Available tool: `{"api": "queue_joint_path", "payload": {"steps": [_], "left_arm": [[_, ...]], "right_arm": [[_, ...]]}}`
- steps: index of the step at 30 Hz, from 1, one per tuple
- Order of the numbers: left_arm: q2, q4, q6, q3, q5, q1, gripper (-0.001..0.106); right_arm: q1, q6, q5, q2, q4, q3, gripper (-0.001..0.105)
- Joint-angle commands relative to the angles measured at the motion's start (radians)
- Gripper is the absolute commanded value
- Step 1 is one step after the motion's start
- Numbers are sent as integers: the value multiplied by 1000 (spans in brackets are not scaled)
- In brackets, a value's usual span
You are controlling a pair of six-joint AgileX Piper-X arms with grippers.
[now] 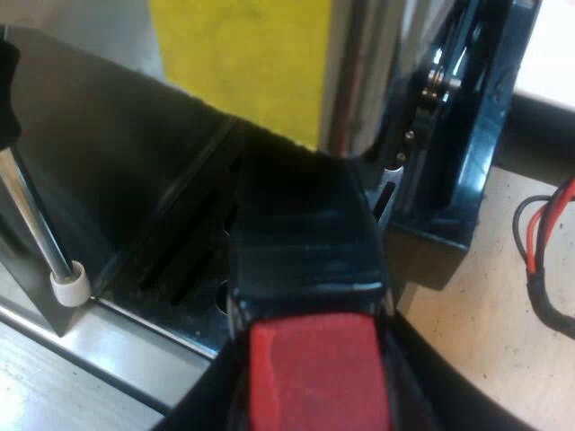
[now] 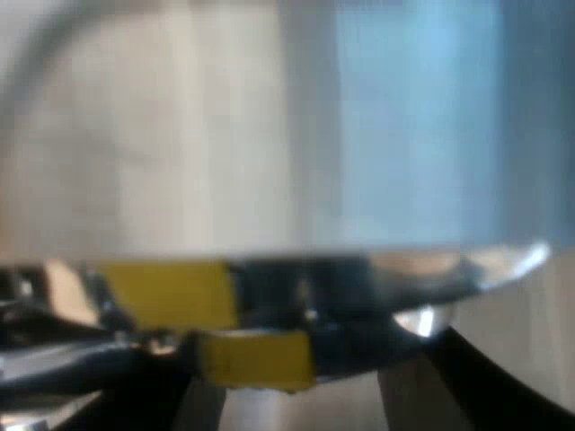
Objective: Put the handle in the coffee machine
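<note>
Gripping, left gripper: we clamp the handle near its red end, over the drip tray.
Right gripper: we cannot tell the jaw state.

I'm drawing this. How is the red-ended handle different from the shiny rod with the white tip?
The handle is thick and dark, ending in red; the rod is thin, shiny metal, ending in white. The handle lies over the drip tray in the left pincer; the rod stands tilted, untouched. Both are at the espresso machine.
</note>
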Motion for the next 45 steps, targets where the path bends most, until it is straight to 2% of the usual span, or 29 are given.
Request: {"api": "queue_joint_path", "payload": {"steps": [1, 7, 18, 20, 24, 26, 28, 30, 41, 45], "left_arm": [[-32, 67, 49, -7, 117, 20, 0], [-32, 67, 49, -7, 112, 20, 0], [-32, 67, 49, -7, 112, 20, 2], [-32, 67, 49, -7, 112, 20, 15], [-32, 67, 49, -7, 111, 20, 57], [-32, 71, 49, -7, 111, 20, 64], [-32, 93, 53, -7, 98, 20, 63], [-32, 107, 65, -7, 87, 20, 61], [-51, 119, 69, -7, 87, 23, 60], [-114, 117, 80, -7, 87, 23, 60]], "right_arm": [[-2, -55, -12, -11, -76, -16, 38], [-2, -72, 19, -11, -105, -16, 22], [-2, -78, 19, -15, -160, -16, 20], [-2, -80, 26, -19, -160, -16, 20], [-2, -86, 26, -30, -160, -16, 21], [-2, -92, 26, -33, -160, -16, 25], [-2, -104, 26, -33, -160, -16, 36], [-2, -104, 26, -33, -160, -16, 39], [-2, -104, 26, -38, -216, -16, 39], [-2, -102, 29, -53, -215, -16, 39]]}}
